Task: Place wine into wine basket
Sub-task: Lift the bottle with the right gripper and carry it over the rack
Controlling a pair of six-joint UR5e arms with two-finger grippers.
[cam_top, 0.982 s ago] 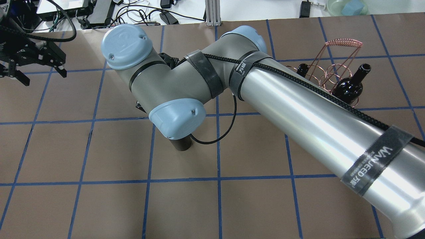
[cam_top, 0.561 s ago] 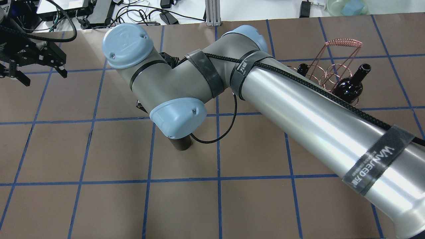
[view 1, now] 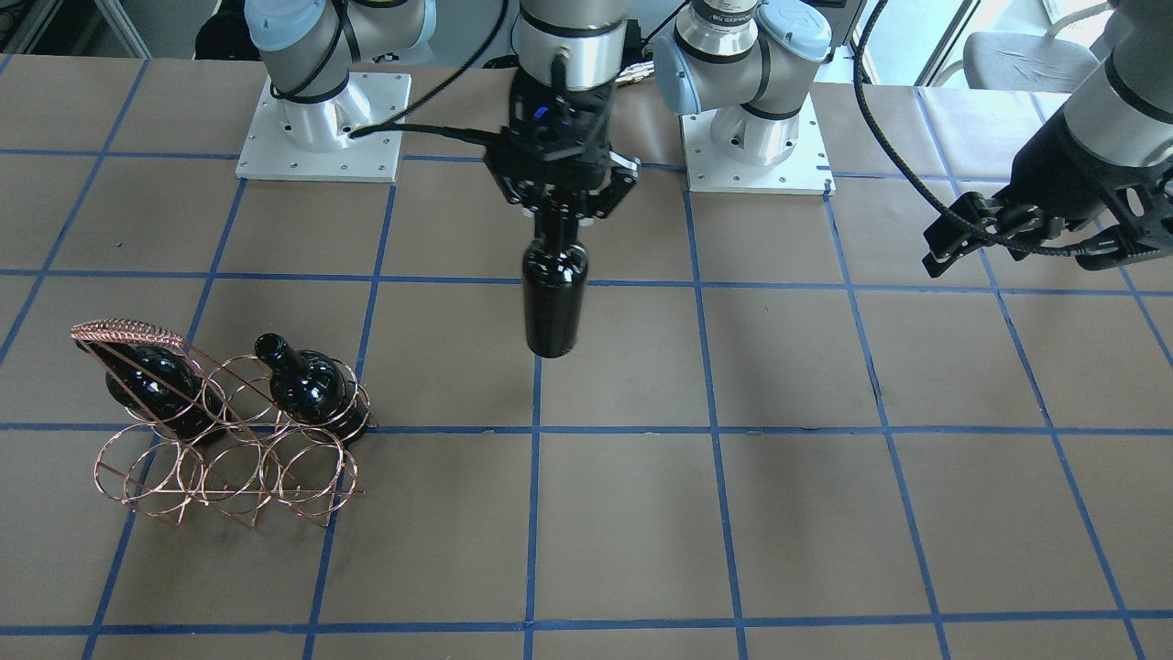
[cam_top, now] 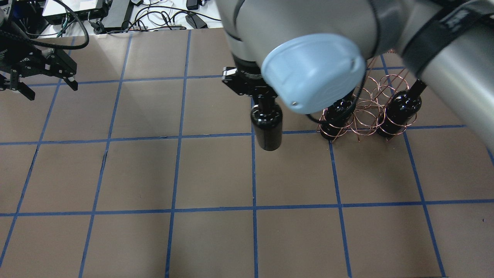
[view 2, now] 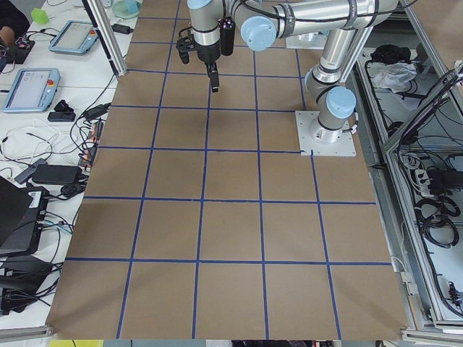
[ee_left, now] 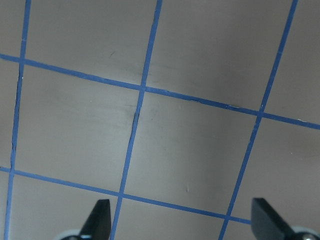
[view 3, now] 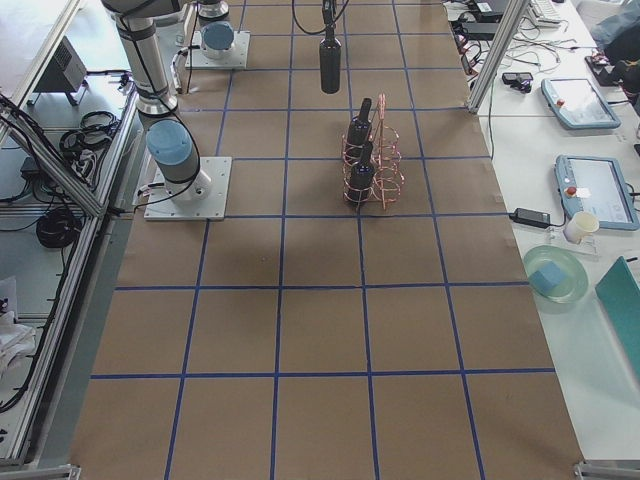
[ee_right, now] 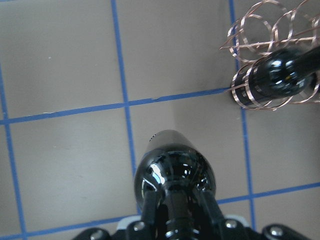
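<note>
My right gripper (view 1: 559,209) is shut on the neck of a glossy black wine bottle (view 1: 554,307) and holds it upright, clear of the table. It shows the same way in the overhead view (cam_top: 263,99), with the bottle (cam_top: 266,129) hanging below. In the right wrist view the bottle (ee_right: 175,170) hangs between the fingers (ee_right: 149,206). The copper wire wine basket (view 1: 229,458) stands off to the robot's right (cam_top: 366,116), apart from the held bottle. Two alike bottles (view 1: 151,390) (view 1: 307,390) lie in it. My left gripper (cam_top: 38,83) is open and empty, far to the left.
The table is brown paper with a grid of blue tape. The arm bases (view 1: 321,137) stand at the robot's edge. Cables and devices (cam_top: 115,15) lie beyond the far edge. The basket's arched handle (view 1: 124,330) rises over one bottle.
The right arm has swung up and to the right. The bottle, which stood low under the wrist, now hangs in the air nearer the basket. The left gripper has not moved.
</note>
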